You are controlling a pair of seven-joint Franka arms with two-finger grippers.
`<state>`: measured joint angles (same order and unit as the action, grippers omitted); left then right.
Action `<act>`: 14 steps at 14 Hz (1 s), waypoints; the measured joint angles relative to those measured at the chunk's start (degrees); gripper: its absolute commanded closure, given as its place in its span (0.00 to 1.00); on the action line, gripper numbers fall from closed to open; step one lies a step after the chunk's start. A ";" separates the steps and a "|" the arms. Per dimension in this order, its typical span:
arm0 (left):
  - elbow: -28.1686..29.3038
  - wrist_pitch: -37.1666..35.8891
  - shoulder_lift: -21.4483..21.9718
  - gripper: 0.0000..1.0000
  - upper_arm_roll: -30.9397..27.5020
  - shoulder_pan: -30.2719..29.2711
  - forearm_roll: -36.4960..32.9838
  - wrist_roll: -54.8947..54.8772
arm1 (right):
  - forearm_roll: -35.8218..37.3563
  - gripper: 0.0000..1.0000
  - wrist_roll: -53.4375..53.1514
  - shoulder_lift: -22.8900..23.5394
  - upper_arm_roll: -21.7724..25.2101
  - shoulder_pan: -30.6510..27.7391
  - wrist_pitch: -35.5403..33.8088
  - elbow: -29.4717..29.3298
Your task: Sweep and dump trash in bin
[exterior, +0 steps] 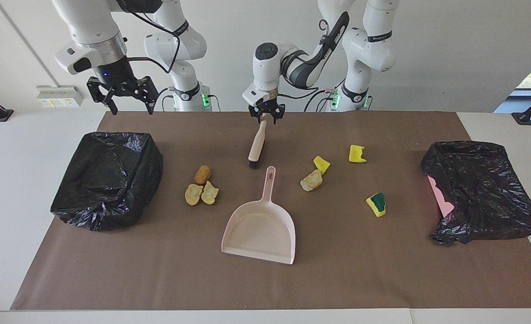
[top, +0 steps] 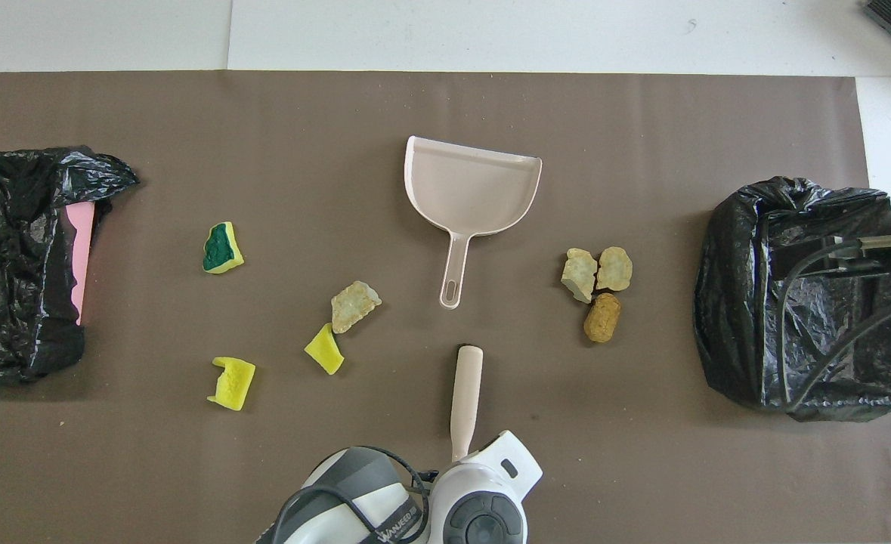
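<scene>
Left end effector [exterior: 265, 118] clamped low, right end effector [exterior: 123, 95] raised, spread

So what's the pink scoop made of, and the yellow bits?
The dustpan looks like smooth, hard plastic: one moulded piece with a faint sheen and thin, even walls. The yellow scraps look like soft foam sponge: matte, with torn, ragged edges, and one carries a rough green scouring face. That is only going by looks.
</scene>
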<state>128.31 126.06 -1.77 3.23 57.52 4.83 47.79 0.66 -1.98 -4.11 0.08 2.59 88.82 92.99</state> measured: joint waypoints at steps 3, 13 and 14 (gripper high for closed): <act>-0.96 -9.87 3.97 1.00 -1.16 -0.12 0.11 0.20 | 0.00 0.00 0.00 -0.05 0.00 0.00 -0.83 0.08; 1.29 -34.25 18.28 1.00 -2.88 -22.21 0.07 3.55 | -1.46 0.00 -21.34 6.40 -11.98 0.60 9.79 1.86; 2.54 -34.72 18.58 1.00 -2.90 -24.62 0.06 4.46 | -1.47 0.00 -24.15 9.52 -13.60 1.64 12.94 2.07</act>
<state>130.85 91.34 16.81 0.33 32.89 4.89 52.26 -0.81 -26.14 5.41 -13.53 4.23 101.76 95.06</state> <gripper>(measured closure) 0.736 0.000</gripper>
